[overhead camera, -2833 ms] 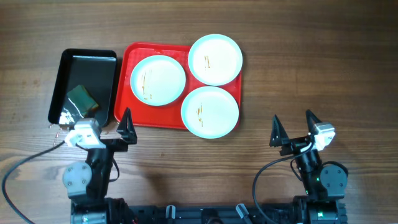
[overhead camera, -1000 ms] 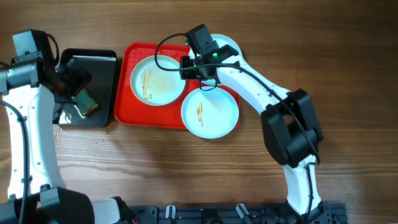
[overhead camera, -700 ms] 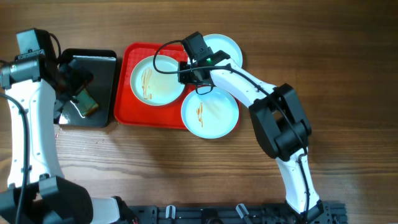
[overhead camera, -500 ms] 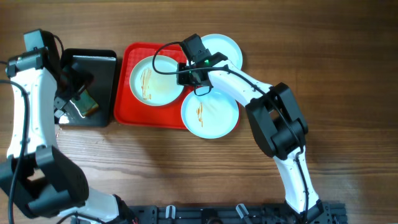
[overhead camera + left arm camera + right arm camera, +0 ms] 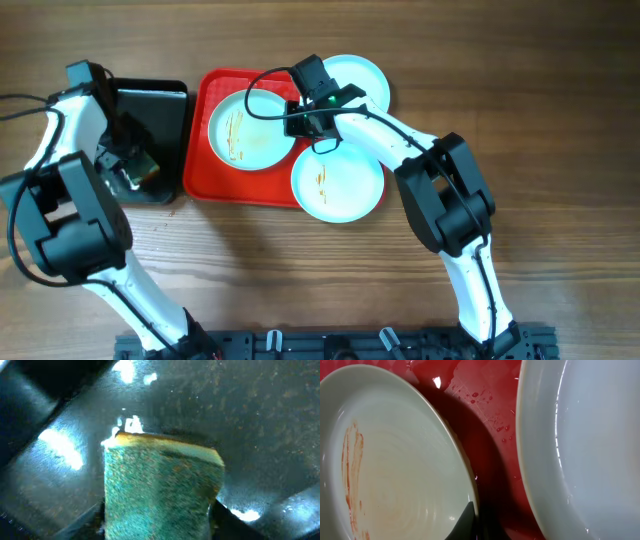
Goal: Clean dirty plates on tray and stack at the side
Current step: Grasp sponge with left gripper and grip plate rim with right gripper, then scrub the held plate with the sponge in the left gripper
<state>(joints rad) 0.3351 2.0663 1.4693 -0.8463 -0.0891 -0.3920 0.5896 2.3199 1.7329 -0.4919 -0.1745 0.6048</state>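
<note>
Three white plates lie on and over the red tray (image 5: 200, 175). The left plate (image 5: 245, 130) has brown-orange smears, as does the front plate (image 5: 338, 180). The back plate (image 5: 358, 82) is partly covered by my right arm. My right gripper (image 5: 300, 122) is shut on the left plate's right rim. In the right wrist view one dark finger (image 5: 465, 522) lies on that plate (image 5: 395, 470), the other is hidden under the rim, and the back plate (image 5: 585, 445) is alongside. My left gripper (image 5: 128, 165) is closing on a green sponge (image 5: 160, 485).
A narrow black tray (image 5: 160, 105) stands left of the red tray and holds the sponge; its wet glossy floor (image 5: 260, 415) fills the left wrist view. Bare wooden table (image 5: 300, 270) lies in front. Cables trail from both arms.
My left arm has come down into the black tray and its jaws are closing round the sponge. My right gripper has shut on the left plate's rim and has stayed there.
</note>
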